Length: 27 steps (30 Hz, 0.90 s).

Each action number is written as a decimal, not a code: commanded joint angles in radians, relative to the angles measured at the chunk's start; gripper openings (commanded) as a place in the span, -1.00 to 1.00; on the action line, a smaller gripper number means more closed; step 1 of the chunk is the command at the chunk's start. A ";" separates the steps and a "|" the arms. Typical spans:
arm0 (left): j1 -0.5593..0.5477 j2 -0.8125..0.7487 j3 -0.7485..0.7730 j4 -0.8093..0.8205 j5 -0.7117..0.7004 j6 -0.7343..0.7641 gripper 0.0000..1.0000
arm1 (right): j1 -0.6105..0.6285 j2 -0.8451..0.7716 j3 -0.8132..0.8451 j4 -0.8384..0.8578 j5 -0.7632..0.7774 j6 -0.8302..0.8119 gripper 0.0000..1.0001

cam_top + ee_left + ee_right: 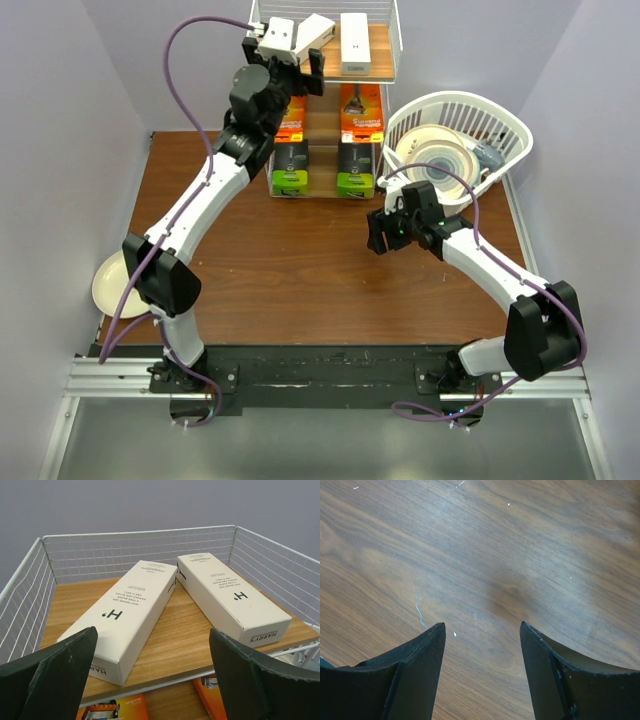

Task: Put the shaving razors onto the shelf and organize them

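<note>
Two long slim white cardboard boxes (125,615) askew mid-frame — left gripper (155,680) wide apart, right gripper (482,670) parted, empty — risks nudging one off white-wire wooden shelf (140,532).

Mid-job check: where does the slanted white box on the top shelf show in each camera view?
Top external: slanted white box at top centre, on the shelf, top board.
Left wrist: left of centre, beyond the left arm's open fingers.
Right wrist: not in it; only tabletop.
Shared landmark: the straight white box just to its right.
</note>
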 commanded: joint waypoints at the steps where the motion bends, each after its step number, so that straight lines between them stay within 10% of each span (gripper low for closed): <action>1: -0.005 -0.025 -0.006 0.005 -0.139 0.016 0.96 | -0.007 -0.019 -0.002 0.045 -0.009 0.010 0.31; 27: -0.028 -0.065 -0.083 -0.084 -0.044 -0.091 0.81 | -0.022 -0.019 -0.014 0.046 -0.002 0.016 0.33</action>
